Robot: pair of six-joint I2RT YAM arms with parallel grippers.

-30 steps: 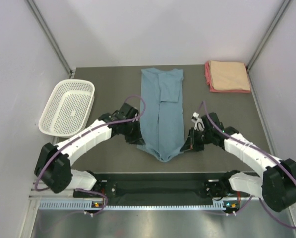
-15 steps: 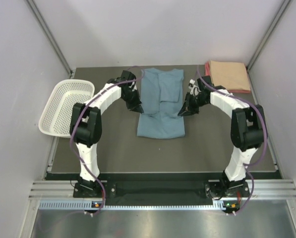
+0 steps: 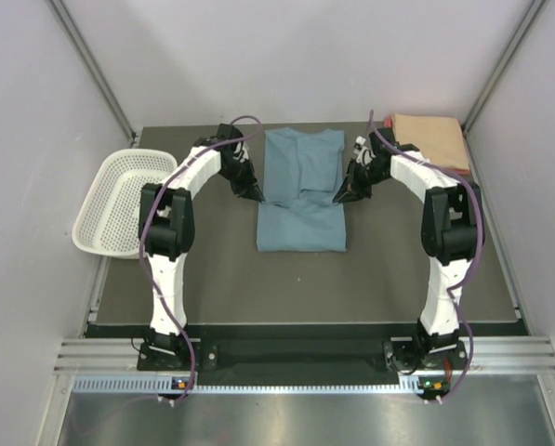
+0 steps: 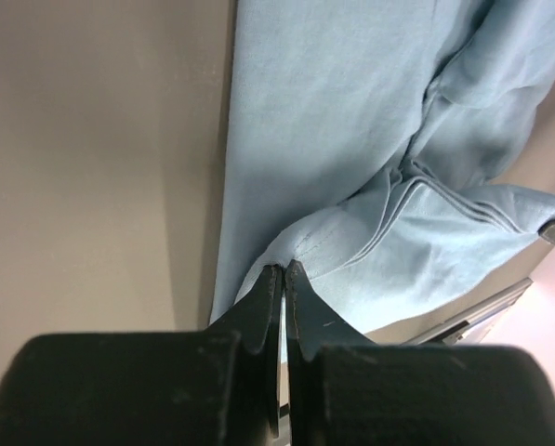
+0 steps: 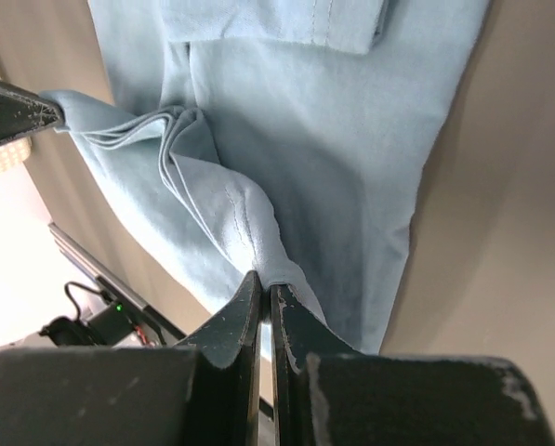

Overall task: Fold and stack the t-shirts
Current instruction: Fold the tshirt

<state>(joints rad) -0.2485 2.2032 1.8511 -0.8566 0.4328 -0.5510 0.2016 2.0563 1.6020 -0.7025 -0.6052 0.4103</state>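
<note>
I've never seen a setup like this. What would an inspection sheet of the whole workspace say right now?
Surface: dark grey table, flat, no spills seen.
Job's things: blue-grey t-shirt at centre, partly folded and bunched where it is gripped; peach t-shirt folded on a pink-red one at the far right corner.
Clutter: white mesh basket at the left, nothing seen in it.
Grippers: left gripper and right gripper are each shut on a side edge of the blue-grey t-shirt.
Cables: purple cables run along both arms, looping above the wrists.
Surroundings: pale walls on three sides; metal rail along the near edge.
</note>
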